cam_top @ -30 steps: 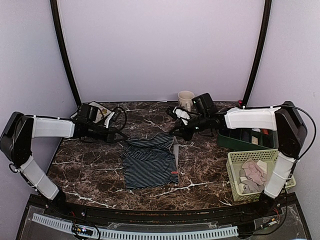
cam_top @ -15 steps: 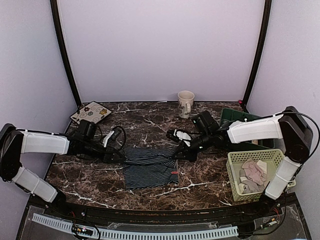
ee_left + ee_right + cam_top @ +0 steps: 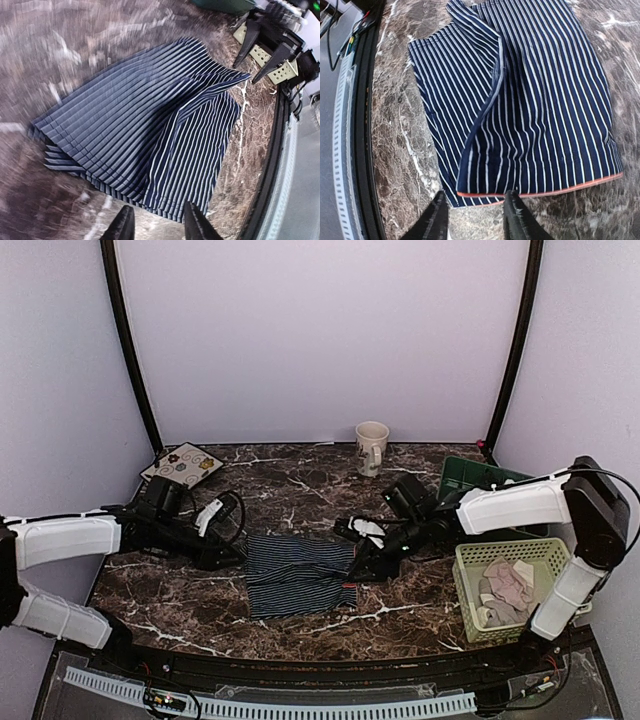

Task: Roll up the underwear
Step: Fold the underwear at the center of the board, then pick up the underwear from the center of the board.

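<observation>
The navy underwear with thin white stripes [image 3: 298, 575] lies folded flat on the marble table [image 3: 300, 485], its orange-trimmed edge on the right. My left gripper [image 3: 232, 551] is open and empty at its left edge; in the left wrist view the cloth [image 3: 150, 125] lies just beyond the open gripper [image 3: 159, 222]. My right gripper [image 3: 358, 562] is open and empty at the right edge; the right wrist view shows the orange hem [image 3: 540, 192] just ahead of the gripper [image 3: 475, 217]. The pink underwear [image 3: 505, 585] lies in the pale green basket [image 3: 462, 585].
A beige mug [image 3: 372, 443] stands at the back centre. A patterned white tile [image 3: 182, 462] lies at the back left. A dark green tray [image 3: 470, 480] sits behind the basket at the right. The black table rim [image 3: 300, 665] runs along the near edge.
Both grippers have come down and toward the near side, laying the far part of the striped underwear over itself and letting go. The cloth now lies folded and shorter.
</observation>
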You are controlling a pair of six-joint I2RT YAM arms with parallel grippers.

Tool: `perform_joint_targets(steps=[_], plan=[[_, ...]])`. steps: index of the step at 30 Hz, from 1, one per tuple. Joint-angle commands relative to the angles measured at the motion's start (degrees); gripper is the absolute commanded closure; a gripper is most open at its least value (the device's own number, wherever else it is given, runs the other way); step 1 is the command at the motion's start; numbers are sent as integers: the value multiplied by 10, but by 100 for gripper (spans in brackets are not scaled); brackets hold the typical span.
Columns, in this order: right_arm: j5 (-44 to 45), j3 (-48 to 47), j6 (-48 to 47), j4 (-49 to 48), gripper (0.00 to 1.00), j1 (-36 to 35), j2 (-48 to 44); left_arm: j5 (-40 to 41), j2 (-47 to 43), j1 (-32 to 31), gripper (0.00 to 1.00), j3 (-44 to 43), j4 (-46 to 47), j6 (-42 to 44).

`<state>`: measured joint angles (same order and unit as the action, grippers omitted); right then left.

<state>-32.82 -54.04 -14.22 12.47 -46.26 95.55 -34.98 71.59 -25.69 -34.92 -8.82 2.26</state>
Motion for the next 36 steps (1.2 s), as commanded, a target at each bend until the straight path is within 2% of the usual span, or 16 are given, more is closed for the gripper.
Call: perform_joint_targets(steps=[1,3,5,12,19,29,33,36], plan=[[33,-8,12,25,58,-13,-38,54,-95,-4,55,-2,-35,99],[55,-19,14,35,55,-21,-38,62,-120,-7,47,12,-31,130],[69,-34,17,41,55,-32,-38,71,-132,-8,45,25,-31,157],[105,-85,24,53,55,-50,8,85,-95,-49,45,30,-25,219],[99,-114,7,90,62,-51,55,113,-24,-100,45,26,-5,260],[106,-115,1,102,87,-52,66,160,68,-132,48,-8,32,279],[111,-115,-3,103,97,-52,64,174,95,-144,54,-20,32,293],[121,-116,-10,105,100,-52,62,180,99,-148,69,-23,30,293]])
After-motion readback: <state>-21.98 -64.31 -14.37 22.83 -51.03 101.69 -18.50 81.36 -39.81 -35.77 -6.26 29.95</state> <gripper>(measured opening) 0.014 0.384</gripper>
